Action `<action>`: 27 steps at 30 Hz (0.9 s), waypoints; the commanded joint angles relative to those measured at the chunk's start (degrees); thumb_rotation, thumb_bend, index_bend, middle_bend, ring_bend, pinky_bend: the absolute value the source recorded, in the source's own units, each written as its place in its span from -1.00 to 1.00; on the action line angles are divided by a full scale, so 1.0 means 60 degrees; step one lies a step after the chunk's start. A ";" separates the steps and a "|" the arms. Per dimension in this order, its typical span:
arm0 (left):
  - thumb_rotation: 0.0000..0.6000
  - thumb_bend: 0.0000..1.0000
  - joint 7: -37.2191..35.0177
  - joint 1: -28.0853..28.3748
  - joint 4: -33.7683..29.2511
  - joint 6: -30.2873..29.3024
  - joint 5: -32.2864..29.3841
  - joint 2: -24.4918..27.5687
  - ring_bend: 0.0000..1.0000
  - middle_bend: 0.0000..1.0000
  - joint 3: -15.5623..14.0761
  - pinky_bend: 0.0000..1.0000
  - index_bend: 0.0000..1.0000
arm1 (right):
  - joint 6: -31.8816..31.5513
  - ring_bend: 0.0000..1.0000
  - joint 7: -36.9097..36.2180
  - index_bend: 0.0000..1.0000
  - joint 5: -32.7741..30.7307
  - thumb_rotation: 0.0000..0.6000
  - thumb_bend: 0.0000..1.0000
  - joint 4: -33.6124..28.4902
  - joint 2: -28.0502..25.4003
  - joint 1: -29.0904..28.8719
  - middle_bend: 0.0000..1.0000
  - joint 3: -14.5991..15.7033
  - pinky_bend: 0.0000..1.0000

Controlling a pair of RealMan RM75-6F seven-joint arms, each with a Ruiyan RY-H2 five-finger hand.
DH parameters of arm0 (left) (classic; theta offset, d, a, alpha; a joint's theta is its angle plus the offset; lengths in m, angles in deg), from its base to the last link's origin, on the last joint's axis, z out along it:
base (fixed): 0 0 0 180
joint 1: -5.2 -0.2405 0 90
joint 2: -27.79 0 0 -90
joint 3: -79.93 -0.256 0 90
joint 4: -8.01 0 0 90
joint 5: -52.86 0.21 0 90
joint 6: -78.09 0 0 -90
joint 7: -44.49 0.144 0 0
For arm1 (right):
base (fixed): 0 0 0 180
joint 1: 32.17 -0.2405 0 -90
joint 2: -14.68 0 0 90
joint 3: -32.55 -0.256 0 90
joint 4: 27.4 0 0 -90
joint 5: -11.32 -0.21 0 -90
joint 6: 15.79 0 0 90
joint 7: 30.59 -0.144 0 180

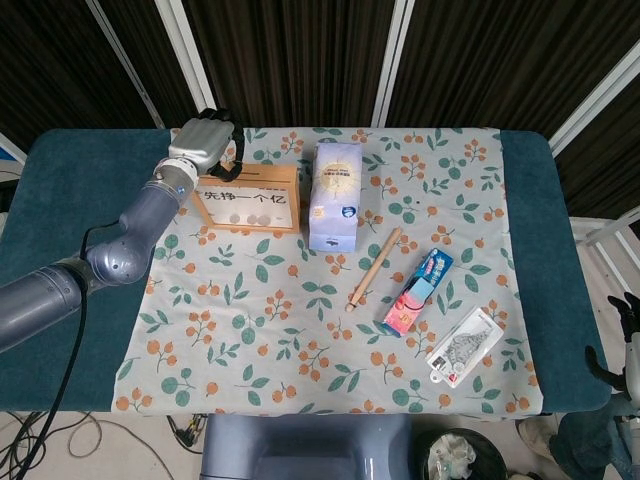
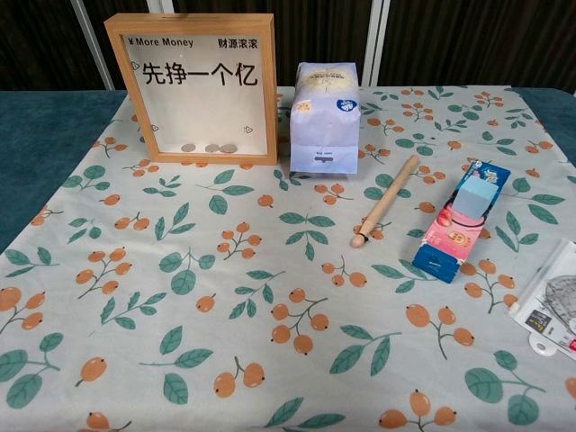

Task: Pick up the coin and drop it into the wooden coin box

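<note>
Wooden coin box (image 2: 191,87): an upright, light-wood frame with a clear front pane, stood at about 11 o'clock on the cloth. Printed on the pane are "¥More Money" at upper left, "财源滚滚" at upper right and, in large characters, "先挣一个亿". Three coins (image 2: 209,148) are seen lying in a row on the inside floor, behind the pane; they are small, round and silver-grey. No coin can be made out on the cloth outside the box.

Left hand (image 1: 203,139): seen in the head view only, held over the top rear edge of the box at its left end, back of the hand uppermost. The fingers are curled away behind it; whether anything is held cannot be told.

Right hand (image 1: 629,310): only a dark sliver is seen at the frame edge at 4 o'clock, off the table; it is open and empty.

Pale blue paper pouch (image 2: 324,115): standing just beside the box at its 3 o'clock; its print is too small to be read.

Wooden stick (image 2: 385,201): laid diagonally near centre right.

Blue-and-pink carton (image 2: 460,220): flat, at 3 o'clock.

Clear packet (image 2: 556,306): at 4 o'clock, cut by the chest view's edge.

Floral tablecloth (image 2: 270,297): pale, printed with leaves and orange berries, spread over a teal table (image 1: 70,200).
</note>
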 commanded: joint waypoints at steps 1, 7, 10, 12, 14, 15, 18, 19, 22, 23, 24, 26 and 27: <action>1.00 0.05 -0.0179 0.0219 0.0222 0.0230 -0.0010 -0.0056 -1.00 -0.59 -0.0356 -1.00 0.45 | 0.0000 -0.98 0.0018 -0.71 -0.0019 1.00 -0.12 0.0006 0.0014 -0.0005 -0.86 -0.0006 -1.00; 1.00 0.05 -0.0251 0.0502 0.0477 -0.0067 0.0502 -0.0329 -1.00 -0.59 -0.0909 -1.00 0.46 | -0.0046 -0.98 0.0005 -0.71 -0.0097 1.00 -0.12 0.0004 0.0031 0.0006 -0.86 -0.0060 -1.00; 1.00 0.05 -0.0548 0.0463 0.0551 -0.0205 0.0624 -0.0444 -1.00 -0.59 -0.0891 -1.00 0.45 | -0.0048 -0.98 0.0013 -0.71 -0.0104 1.00 -0.12 0.0000 0.0039 0.0008 -0.86 -0.0061 -1.00; 1.00 0.05 -0.0668 0.0444 0.0661 -0.0295 0.0725 -0.0513 -1.00 -0.59 -0.0928 -1.00 0.45 | -0.0054 -0.98 0.0021 -0.71 -0.0101 1.00 -0.12 -0.0002 0.0042 0.0011 -0.86 -0.0059 -1.00; 1.00 0.05 -0.0810 0.0406 0.0758 -0.0361 0.0787 -0.0585 -1.00 -0.59 -0.0946 -1.00 0.44 | -0.0056 -0.98 0.0016 -0.71 -0.0106 1.00 -0.12 -0.0005 0.0042 0.0013 -0.86 -0.0063 -1.00; 1.00 0.05 -0.0897 0.0383 0.0798 -0.0350 0.0794 -0.0607 -1.00 -0.59 -0.0948 -1.00 0.44 | -0.0055 -0.98 0.0018 -0.71 -0.0108 1.00 -0.12 -0.0005 0.0041 0.0014 -0.86 -0.0064 -1.00; 1.00 0.05 -0.1100 0.0338 0.0909 -0.0277 0.0866 -0.0651 -1.00 -0.58 -0.0977 -1.00 0.42 | -0.0059 -0.98 0.0026 -0.71 -0.0109 1.00 -0.12 -0.0007 0.0042 0.0015 -0.86 -0.0065 -1.00; 1.00 0.05 -0.1161 0.0328 0.0948 -0.0234 0.0912 -0.0663 -1.00 -0.58 -0.1010 -1.00 0.41 | -0.0063 -0.98 0.0027 -0.71 -0.0109 1.00 -0.12 -0.0007 0.0044 0.0017 -0.86 -0.0066 -1.00; 1.00 0.05 -0.1283 0.0328 0.0993 -0.0150 0.1020 -0.0683 -1.00 -0.58 -0.1072 -1.00 0.38 | -0.0079 -0.98 0.0017 -0.71 -0.0123 1.00 -0.12 -0.0011 0.0045 0.0023 -0.86 -0.0081 -1.00; 1.00 0.05 -0.1311 0.0335 0.0986 -0.0122 0.1070 -0.0686 -1.00 -0.58 -0.1097 -1.00 0.38 | -0.0088 -0.98 0.0016 -0.71 -0.0128 1.00 -0.12 -0.0012 0.0045 0.0026 -0.86 -0.0086 -1.00; 1.00 0.05 -0.1348 0.0342 0.0983 -0.0106 0.1114 -0.0692 -1.00 -0.58 -0.1110 -1.00 0.37 | -0.0089 -0.98 0.0020 -0.71 -0.0129 1.00 -0.12 -0.0011 0.0044 0.0027 -0.86 -0.0088 -1.00; 1.00 0.05 -0.1428 0.0355 0.0982 -0.0086 0.1182 -0.0715 -1.00 -0.58 -0.1133 -1.00 0.36 | -0.0088 -0.98 0.0030 -0.71 -0.0143 1.00 -0.12 -0.0019 0.0045 0.0028 -0.86 -0.0090 -1.00; 1.00 0.05 -0.1456 0.0368 0.0988 -0.0078 0.1206 -0.0731 -1.00 -0.58 -0.1155 -1.00 0.36 | -0.0087 -0.98 0.0033 -0.71 -0.0146 1.00 -0.12 -0.0023 0.0045 0.0028 -0.86 -0.0090 -1.00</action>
